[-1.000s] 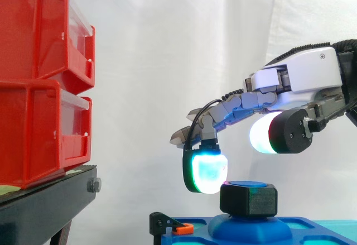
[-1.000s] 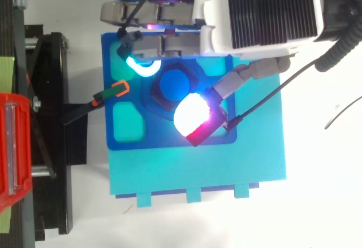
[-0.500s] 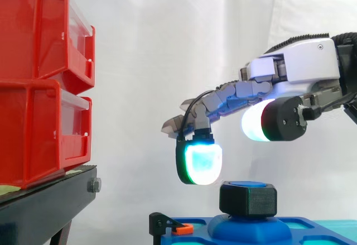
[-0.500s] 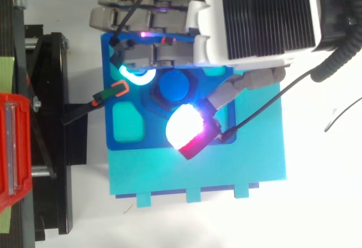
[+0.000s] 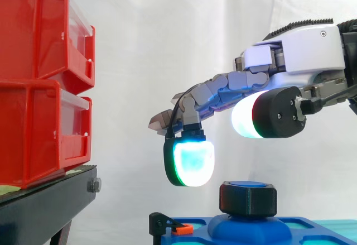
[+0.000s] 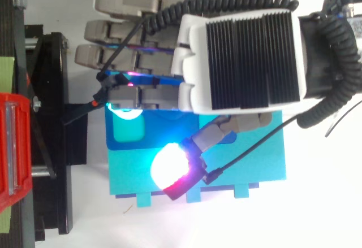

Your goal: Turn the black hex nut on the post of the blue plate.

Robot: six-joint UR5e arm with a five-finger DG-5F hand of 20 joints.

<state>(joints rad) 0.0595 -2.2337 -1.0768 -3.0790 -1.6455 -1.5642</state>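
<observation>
- Hovering, I am holding the hand (image 5: 298, 55) released, grasping nothing, above the black hex nut (image 5: 248, 198).
- Its cyan fingertip (image 5: 189, 164) is hanging at the nut's ten o'clock.

Side cam level, close; top cam overhead; share blue plate (image 6: 127, 145).

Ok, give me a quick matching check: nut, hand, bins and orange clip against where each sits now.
1 black hex nut
2 hand
3 red bins
4 orange clip

A stacked on the black stand
B open, above the nut, not touching
C on the blue post
D at the blue plate's left end, side view

Pairs: 1-C, 2-B, 3-A, 4-D
</observation>
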